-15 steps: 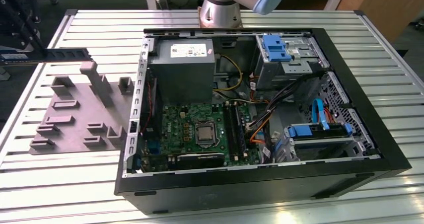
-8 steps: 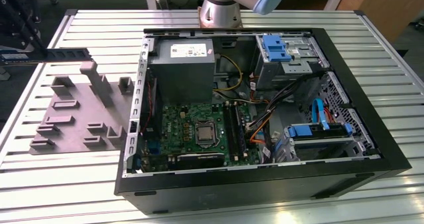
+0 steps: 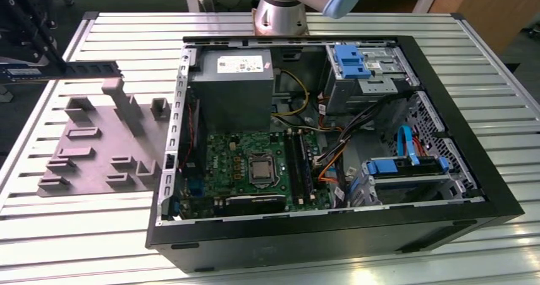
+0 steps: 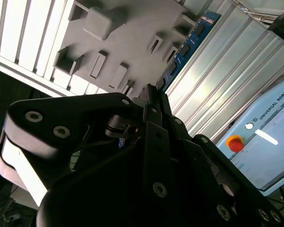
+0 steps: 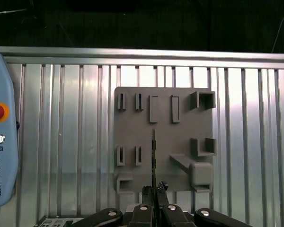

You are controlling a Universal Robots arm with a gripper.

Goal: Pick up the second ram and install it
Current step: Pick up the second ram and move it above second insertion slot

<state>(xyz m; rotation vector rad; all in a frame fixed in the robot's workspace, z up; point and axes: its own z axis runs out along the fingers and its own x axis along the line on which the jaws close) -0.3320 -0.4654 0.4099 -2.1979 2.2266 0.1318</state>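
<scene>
A gripper (image 5: pixel 154 191) is holding the ram (image 5: pixel 154 150) above a grey tray (image 5: pixel 180 137). In both wrist views its two dark fingers (image 4: pixel 154 101) are closing tight on the thin board, with no gap showing on either side of it.

In the first wrist view the ram is showing edge-on, as a narrow dark line running out from the fingertips over the middle of the tray. In the second wrist view it is stretching away from the fingers as a blue strip with black chips, running along the tray's edge, beside the raised blocks.

In the exterior view the ram (image 3: pixel 76 68) is hanging roughly level at the exterior view's left, over the far end of the tray (image 3: pixel 93 152). The tray is lying on a slatted metal table (image 3: pixel 85 234). An open black case (image 3: pixel 320 244) is lying just beside the tray, on the exterior view's right. Inside the case a green motherboard (image 3: pixel 245 152) is facing up, and its long black slots (image 3: pixel 297 162) are well apart from the ram. In the first wrist view a pale blue pendant (image 5: pixel 0 142) with a red button is resting on the table, apart from the tray.
</scene>
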